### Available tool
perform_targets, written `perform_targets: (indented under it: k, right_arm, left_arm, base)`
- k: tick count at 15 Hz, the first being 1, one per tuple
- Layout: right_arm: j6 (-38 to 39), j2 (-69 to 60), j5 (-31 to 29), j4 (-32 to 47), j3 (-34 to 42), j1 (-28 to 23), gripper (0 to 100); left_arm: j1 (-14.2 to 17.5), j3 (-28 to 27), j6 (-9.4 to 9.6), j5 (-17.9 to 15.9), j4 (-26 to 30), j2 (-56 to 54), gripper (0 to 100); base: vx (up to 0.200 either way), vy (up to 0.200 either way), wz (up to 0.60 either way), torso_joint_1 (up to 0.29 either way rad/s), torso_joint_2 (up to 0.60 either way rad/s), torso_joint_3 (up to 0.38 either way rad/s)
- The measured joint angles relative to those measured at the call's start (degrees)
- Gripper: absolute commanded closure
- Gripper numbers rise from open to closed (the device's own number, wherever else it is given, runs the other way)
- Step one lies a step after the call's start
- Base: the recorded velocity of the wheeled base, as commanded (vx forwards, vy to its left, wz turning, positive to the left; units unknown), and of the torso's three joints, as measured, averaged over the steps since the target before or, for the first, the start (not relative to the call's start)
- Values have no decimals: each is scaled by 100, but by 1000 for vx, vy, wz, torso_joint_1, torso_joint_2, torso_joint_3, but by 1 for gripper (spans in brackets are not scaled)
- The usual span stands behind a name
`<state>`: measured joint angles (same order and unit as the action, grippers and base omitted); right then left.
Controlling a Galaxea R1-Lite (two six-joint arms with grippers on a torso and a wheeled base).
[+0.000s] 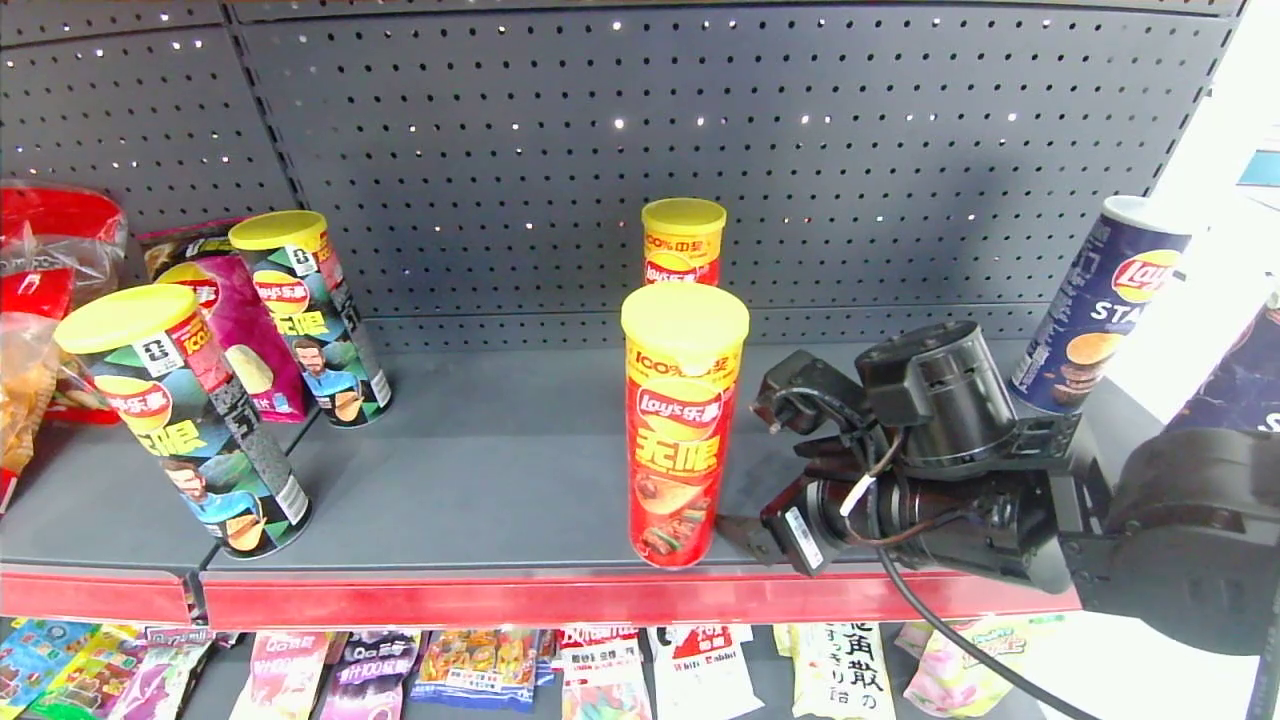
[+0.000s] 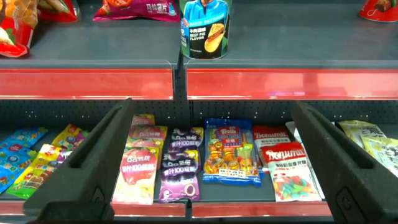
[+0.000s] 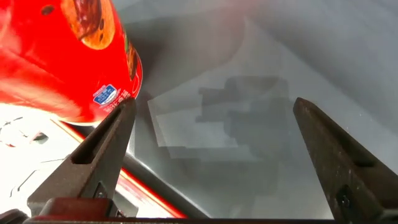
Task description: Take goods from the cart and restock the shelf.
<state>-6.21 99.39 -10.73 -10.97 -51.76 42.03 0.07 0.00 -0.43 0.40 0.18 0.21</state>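
Note:
A red chip can [image 1: 683, 440] with a yellow lid stands upright near the front edge of the grey shelf [image 1: 500, 470]. My right gripper [image 1: 750, 470] is just to its right, low over the shelf and open, with nothing between its fingers. In the right wrist view the can's base [image 3: 62, 56] sits right beside one finger [image 3: 102, 158] of the right gripper [image 3: 211, 143]. A second red can [image 1: 684, 243] stands behind the first, by the back wall. My left gripper [image 2: 208, 155] is open and faces the lower shelf below the red shelf edge [image 2: 267, 84].
Two green-black cans [image 1: 190, 420] [image 1: 310, 315], a pink bag [image 1: 235, 330] and a red bag [image 1: 50, 260] fill the shelf's left. A blue can [image 1: 1100, 300] stands at the far right. Snack bags [image 2: 233, 152] line the lower shelf. Bare shelf lies between the can groups.

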Motion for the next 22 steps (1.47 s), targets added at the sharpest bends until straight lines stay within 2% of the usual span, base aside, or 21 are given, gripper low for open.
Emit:
perform_targets:
  k: [22]
  right_arm:
    - [-2, 174, 24, -84, -196, 66, 0]
  left_arm:
    - [0, 0, 0, 2, 0, 0, 0]
  base:
    - [0, 0, 0, 0, 0, 0]
